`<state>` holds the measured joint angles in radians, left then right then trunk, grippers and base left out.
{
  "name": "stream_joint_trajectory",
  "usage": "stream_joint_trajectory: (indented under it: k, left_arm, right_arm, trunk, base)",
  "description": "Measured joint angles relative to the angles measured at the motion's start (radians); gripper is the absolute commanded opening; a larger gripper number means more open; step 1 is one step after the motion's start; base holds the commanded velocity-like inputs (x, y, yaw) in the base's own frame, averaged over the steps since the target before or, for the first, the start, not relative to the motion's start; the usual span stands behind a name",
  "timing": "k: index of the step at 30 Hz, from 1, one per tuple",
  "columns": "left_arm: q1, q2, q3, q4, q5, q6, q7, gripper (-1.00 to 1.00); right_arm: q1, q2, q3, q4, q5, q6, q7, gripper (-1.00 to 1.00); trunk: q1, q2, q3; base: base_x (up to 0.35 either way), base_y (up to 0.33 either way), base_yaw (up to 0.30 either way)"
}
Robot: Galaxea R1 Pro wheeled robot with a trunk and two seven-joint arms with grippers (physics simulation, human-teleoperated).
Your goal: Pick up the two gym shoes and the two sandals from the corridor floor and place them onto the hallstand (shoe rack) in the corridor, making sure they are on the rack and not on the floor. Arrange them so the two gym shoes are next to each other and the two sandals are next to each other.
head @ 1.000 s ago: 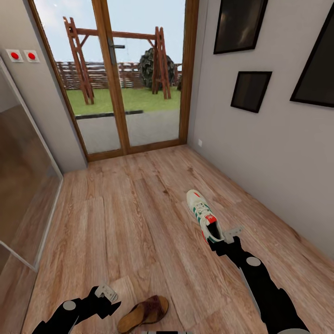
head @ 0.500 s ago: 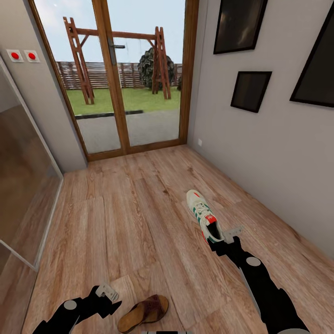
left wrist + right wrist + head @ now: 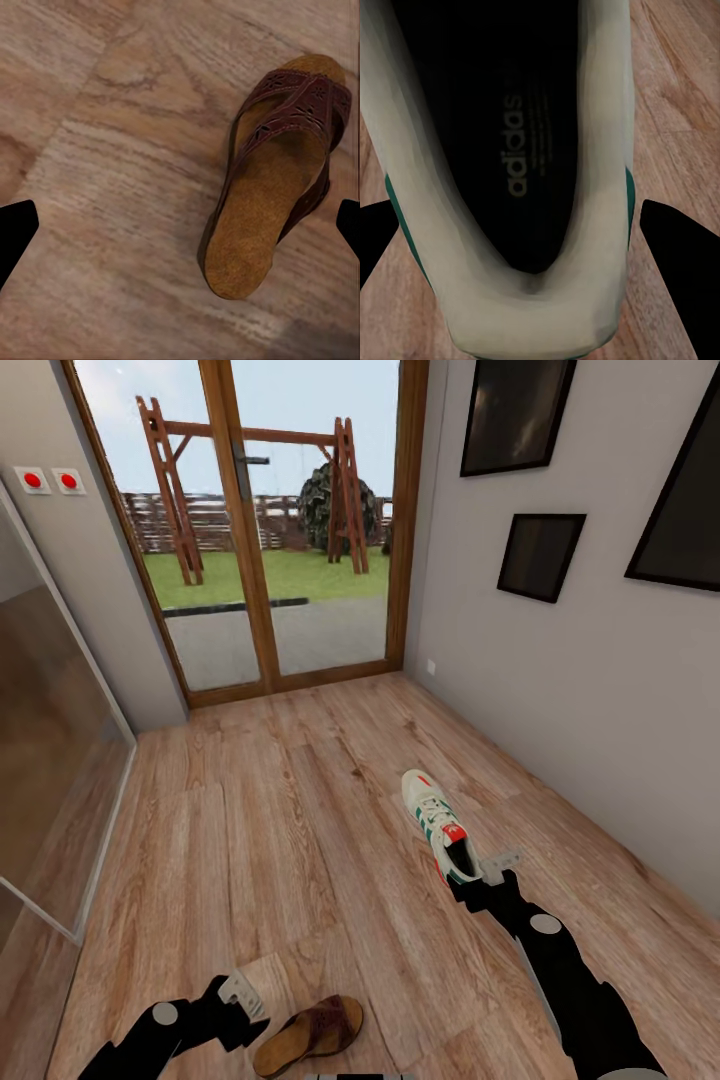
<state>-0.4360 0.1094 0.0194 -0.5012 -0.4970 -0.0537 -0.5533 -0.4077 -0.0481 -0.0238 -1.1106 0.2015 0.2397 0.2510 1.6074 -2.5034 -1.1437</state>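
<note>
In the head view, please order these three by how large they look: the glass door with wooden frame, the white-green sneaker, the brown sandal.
1. Glass door with wooden frame, by far the largest.
2 and 3. White-green sneaker and brown sandal look alike in length; the sandal lies nearer the camera, so I do not rank them.

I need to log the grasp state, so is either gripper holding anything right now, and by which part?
The gym shoe is held. The right gripper is closed on the gym shoe's heel; the left gripper hangs open beside the sandal.
</note>
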Motion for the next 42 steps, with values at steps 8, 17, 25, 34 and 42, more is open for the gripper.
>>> stream_joint_trajectory:
  k: [8, 17, 25, 34, 42]
  left_arm:
    - [-0.005, 0.013, -0.012, -0.004, -0.011, 0.002, -0.144, 1.00]
    - [-0.006, 0.010, -0.010, -0.006, -0.047, 0.002, -0.159, 1.00]
    - [-0.006, 0.006, -0.011, -0.065, -0.052, 0.013, -0.157, 1.00]
    - [-0.006, -0.005, -0.021, -0.224, -0.174, 0.130, -0.156, 1.00]
    - [-0.006, -0.007, -0.023, -0.242, -0.198, 0.138, -0.158, 1.00]
  right_arm:
    - [0.000, -0.001, 0.001, 0.000, -0.001, 0.000, 0.000, -1.00]
    - [0.000, 0.000, 0.000, -0.001, -0.001, -0.001, 0.000, -1.00]
    - [0.000, 0.000, 0.000, -0.001, -0.001, -0.001, 0.000, -1.00]
    - [0.000, 0.000, 0.000, -0.001, 0.000, 0.000, 0.000, -1.00]
    - [0.000, -0.001, -0.001, -0.001, 0.000, 0.000, 0.000, -1.00]
  trunk:
    - [0.000, 0.000, 0.000]
    - [0.003, -0.002, -0.028]
    - [0.007, -0.003, -0.070]
    - [0.007, -0.003, -0.084]
    - [0.008, -0.004, -0.098]
  base:
    - [0.000, 0.000, 0.000]
    - [0.000, 0.000, 0.000]
    - [0.000, 0.000, 0.000]
    - [0.000, 0.000, 0.000]
    - [0.000, 0.000, 0.000]
